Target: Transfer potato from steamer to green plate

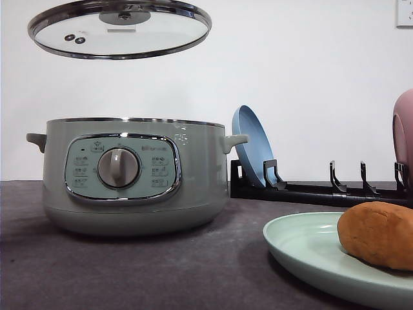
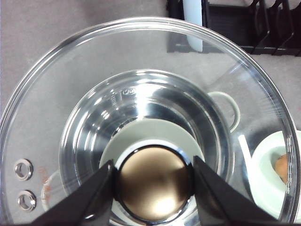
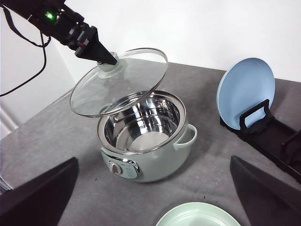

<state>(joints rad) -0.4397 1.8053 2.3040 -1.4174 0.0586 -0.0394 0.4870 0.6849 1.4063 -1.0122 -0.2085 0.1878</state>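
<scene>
The potato (image 1: 377, 234) lies on the green plate (image 1: 303, 252) at the front right of the table; in the left wrist view the potato (image 2: 281, 165) shows on that plate (image 2: 265, 181) too. The steamer (image 1: 129, 174) stands at the left, uncovered, and its steel bowl (image 3: 141, 129) holds nothing. Its glass lid (image 1: 119, 29) hangs tilted above it. My left gripper (image 2: 153, 174) is shut on the lid's knob (image 2: 153, 188). In its own wrist view my right gripper (image 3: 154, 160) is wide open with nothing in it, high above the table in front of the steamer.
A black dish rack (image 1: 310, 190) runs along the back right. A blue plate (image 1: 251, 145) stands upright in it beside the steamer's handle, and a pink plate (image 1: 404, 129) stands at the far right edge. Grey tabletop (image 1: 161, 271) lies in front of the steamer.
</scene>
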